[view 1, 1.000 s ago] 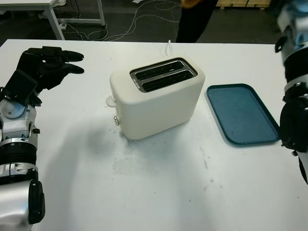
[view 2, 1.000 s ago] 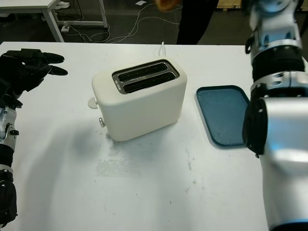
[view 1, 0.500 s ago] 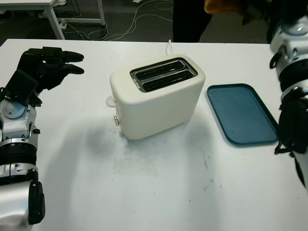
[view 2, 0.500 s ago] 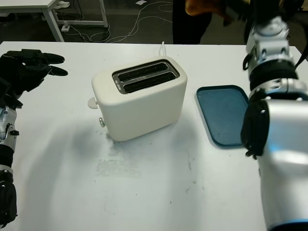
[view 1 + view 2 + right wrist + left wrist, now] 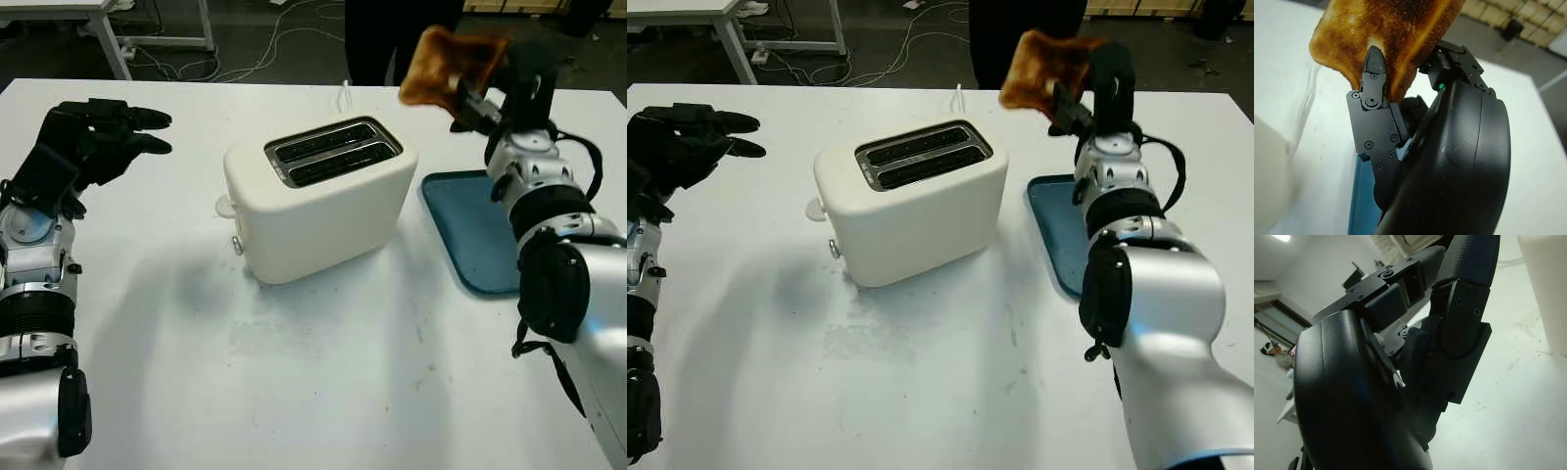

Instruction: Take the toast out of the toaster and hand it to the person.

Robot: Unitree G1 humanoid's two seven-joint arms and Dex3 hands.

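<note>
one slice of toast (image 5: 443,67), well browned with a darker scorched edge, is pinched in my right hand (image 5: 490,93) and held up in the air above the far right part of the white table (image 5: 323,382), beyond the toaster and above the far end of the tray. my right fingers (image 5: 1373,81) are clamped on its lower edge, one on each face as far as the wrist view lets me judge. one cream two-slot toaster (image 5: 318,196) stands mid-table, both slots dark and, as far as i can see, with nothing in them; its lever knob (image 5: 226,206) sticks out on the side toward my left arm. one dark teal tray (image 5: 475,230) lies flat to the right of the toaster, just beside it, bare. my left hand (image 5: 93,137) is open and holds nothing, raised above the far left of the table, well apart from the toaster. one person in dark clothing (image 5: 387,34) stands at the far edge of the table, behind the toaster. status, by my judgement: extraction done, toast out and in my grip; handover not yet done, since no person's hand is on the slice. remaining: present the slice toward the person and release it once taken.
</note>
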